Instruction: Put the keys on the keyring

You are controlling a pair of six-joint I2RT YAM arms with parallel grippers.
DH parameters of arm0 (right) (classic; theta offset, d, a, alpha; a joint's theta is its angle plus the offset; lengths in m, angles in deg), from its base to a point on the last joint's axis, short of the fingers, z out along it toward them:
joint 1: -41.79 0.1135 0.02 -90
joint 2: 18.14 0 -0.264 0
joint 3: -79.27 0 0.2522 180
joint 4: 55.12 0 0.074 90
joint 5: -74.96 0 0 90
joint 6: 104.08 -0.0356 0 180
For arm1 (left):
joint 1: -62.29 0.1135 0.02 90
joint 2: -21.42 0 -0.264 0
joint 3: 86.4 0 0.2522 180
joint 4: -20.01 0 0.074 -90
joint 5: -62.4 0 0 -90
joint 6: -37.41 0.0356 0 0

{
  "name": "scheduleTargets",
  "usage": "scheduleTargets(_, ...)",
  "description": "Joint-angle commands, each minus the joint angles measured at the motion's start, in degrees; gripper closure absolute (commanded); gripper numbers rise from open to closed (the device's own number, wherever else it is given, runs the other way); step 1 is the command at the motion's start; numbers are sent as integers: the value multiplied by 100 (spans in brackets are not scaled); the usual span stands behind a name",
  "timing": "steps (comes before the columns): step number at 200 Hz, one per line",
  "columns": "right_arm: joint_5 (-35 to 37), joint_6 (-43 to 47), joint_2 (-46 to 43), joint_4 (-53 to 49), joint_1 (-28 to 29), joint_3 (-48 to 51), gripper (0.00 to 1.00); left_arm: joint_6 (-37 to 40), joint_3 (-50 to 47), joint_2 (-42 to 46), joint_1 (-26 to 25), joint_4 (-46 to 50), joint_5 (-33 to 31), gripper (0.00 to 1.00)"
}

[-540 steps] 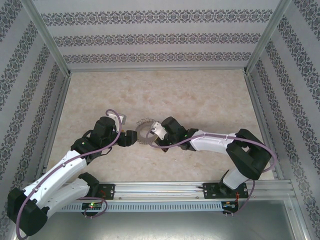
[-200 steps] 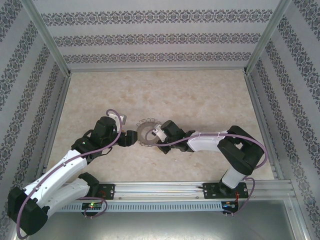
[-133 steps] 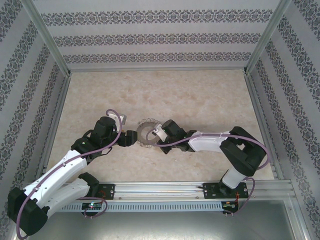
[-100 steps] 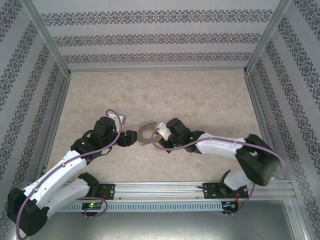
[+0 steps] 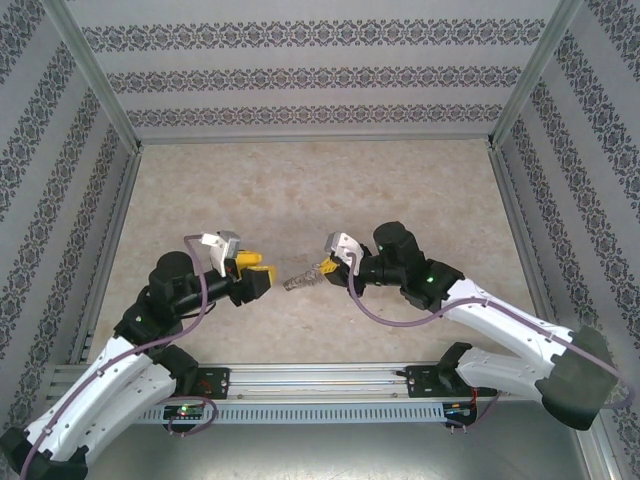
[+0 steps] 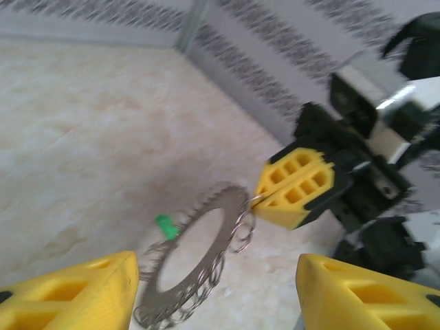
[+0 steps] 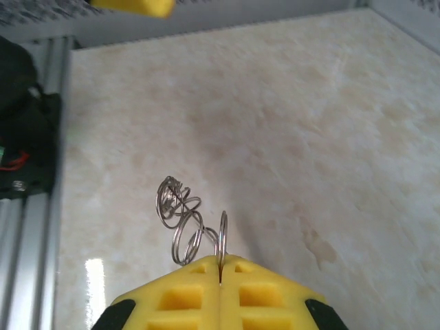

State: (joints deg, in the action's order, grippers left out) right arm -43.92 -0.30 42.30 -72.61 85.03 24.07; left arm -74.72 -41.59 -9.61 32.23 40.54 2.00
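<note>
The keyring (image 5: 302, 279) is held tilted by one wire loop pinched in the closed right fingers (image 7: 185, 292), the left fingers (image 6: 75, 295) are spread apart and empty before it, and the green key (image 6: 165, 225), seen at the rim opposite the right fingers, cannot be confirmed as threaded.

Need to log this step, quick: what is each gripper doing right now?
Left gripper: open, jaws wide apart, holding nothing.
Right gripper: closed, pinching a wire loop of the keyring.
</note>
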Motion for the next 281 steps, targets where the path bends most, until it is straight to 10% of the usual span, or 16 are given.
scheduleTargets(1,-986,160,-313,233,-18,-261,100,-81,-81,89,-76,-978,703,37)
scheduleTargets(121,-1934,204,-650,537,79,-287,100,1844,749,-1195,-1129,-753,1056,57)
scheduleTargets(281,-2008,426,-622,312,214,-330,100,2417,1106,-1754,-1478,-325,1095,79)
